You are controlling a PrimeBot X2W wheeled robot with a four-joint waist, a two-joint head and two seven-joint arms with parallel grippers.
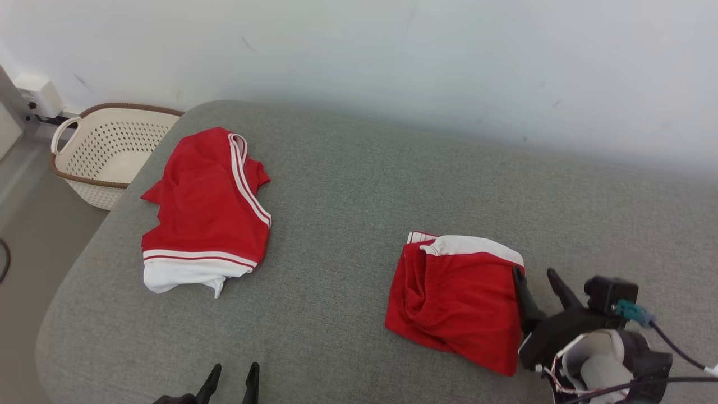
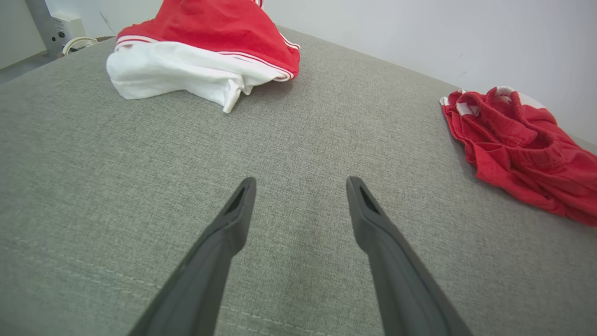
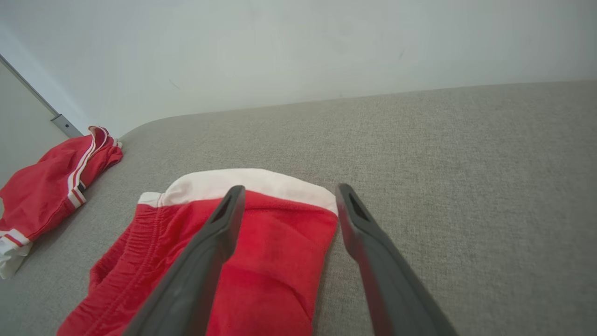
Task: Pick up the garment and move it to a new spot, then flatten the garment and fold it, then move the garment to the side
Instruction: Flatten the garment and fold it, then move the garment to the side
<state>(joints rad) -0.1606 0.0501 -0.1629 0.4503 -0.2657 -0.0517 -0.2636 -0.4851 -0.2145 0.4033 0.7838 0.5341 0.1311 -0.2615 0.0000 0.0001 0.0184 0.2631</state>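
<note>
Red shorts with a white band (image 1: 457,297) lie folded on the right part of the grey cushion (image 1: 348,185); they also show in the left wrist view (image 2: 517,149) and the right wrist view (image 3: 261,261). My right gripper (image 1: 535,275) is open at their right edge, one finger over the red cloth, the other over bare cushion, holding nothing (image 3: 285,196). A second red and white garment (image 1: 207,213) lies rumpled at the left (image 2: 205,51) (image 3: 51,186). My left gripper (image 1: 234,371) stands open above bare cushion at the front edge (image 2: 301,184).
A cream perforated laundry basket (image 1: 109,148) with a brown rim stands on the floor beyond the cushion's far left corner. A pale wall (image 1: 392,62) runs along the back edge. The cushion's front edge drops off at the lower left.
</note>
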